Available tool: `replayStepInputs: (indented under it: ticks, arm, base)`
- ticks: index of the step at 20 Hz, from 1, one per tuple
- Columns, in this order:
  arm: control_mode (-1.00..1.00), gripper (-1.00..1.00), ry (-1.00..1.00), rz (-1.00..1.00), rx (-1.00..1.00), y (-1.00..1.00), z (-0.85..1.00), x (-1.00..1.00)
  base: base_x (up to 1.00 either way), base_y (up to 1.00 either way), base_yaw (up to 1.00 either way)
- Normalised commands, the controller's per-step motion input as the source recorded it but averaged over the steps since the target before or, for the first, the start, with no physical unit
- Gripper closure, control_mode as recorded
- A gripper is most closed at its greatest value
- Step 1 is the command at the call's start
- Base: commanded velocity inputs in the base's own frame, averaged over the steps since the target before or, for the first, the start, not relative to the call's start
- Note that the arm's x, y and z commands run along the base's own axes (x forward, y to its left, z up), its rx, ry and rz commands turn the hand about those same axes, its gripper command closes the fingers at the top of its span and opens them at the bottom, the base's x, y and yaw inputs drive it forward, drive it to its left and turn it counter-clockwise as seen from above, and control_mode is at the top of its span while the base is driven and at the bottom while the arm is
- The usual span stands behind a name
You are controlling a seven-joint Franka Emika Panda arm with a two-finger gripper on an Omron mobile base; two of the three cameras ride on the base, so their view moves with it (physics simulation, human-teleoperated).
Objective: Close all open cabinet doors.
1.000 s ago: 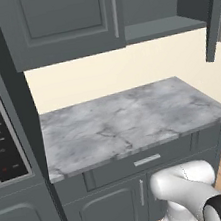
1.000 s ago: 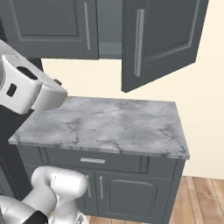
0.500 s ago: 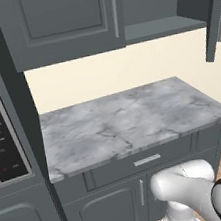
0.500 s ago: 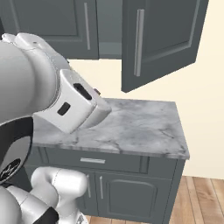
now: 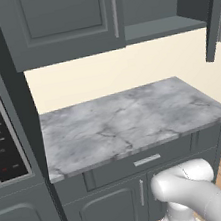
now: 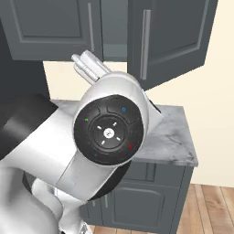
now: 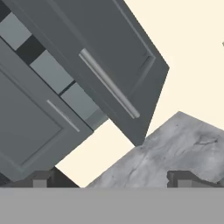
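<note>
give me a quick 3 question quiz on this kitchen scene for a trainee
1. True or false: both wall-cabinet doors above the marble counter are shut.
2. Which wall-cabinet door stands open? A) the left door B) the right door
3. Fill in: the open door's bar handle is ____ in colour.

Key: 1 false. 2 B; its shelf is exposed. 3 silver.

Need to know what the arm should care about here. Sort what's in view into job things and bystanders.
Job things:
- open cabinet door, swung out, handle facing the room
- closed cabinet door beside it
- fingers, parted, holding nothing

Bystanders:
- marble counter
- drawer
- lower cabinet doors
- oven panel
- wood floor
</note>
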Motion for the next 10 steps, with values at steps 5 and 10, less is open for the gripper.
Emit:
replayStepInputs:
  ticks: [5,10]
  arm:
    - [-1.0,-1.0,-0.15,0.01,0.0,-0.15,-0.42,0.95]
    - [-1.0,-1.0,-0.02,0.04,0.0,-0.2,0.0,0.51]
  base:
    - [0.0,0.0,0.0]
    - [0.0,0.0,0.0]
